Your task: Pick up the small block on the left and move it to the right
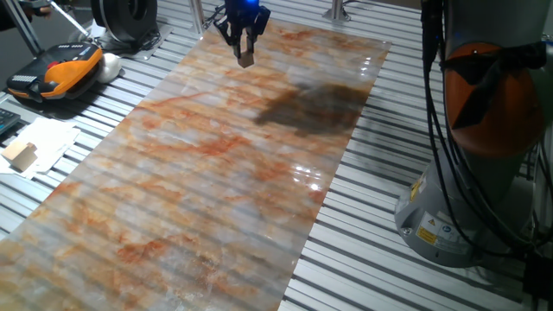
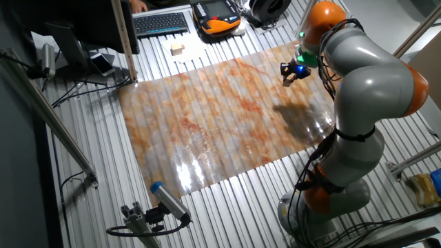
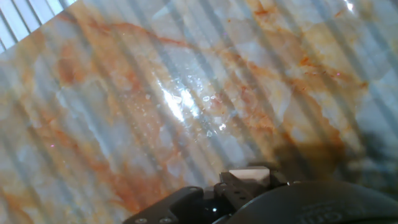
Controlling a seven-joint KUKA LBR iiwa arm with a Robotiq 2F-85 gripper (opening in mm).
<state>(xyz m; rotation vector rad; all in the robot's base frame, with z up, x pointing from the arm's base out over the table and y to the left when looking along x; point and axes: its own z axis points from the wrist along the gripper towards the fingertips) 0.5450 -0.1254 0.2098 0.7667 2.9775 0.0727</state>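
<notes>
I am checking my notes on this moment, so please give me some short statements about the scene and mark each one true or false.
1. The pincer holds the tiny light-tan wooden cube between its fingers. True.
2. The pincer rests flat on the marbled orange-and-white sheet. False: it hangs above the sheet, with its dark shadow lying apart from it.
3. A larger pale wooden block lies on white paper, off the sheet. True.
4. The orange-and-black handheld controller lies in the middle of the sheet. False: it lies off the sheet, on the slatted metal table.
5. Several more small cubes lie scattered on the sheet. False: none shows on it.
</notes>
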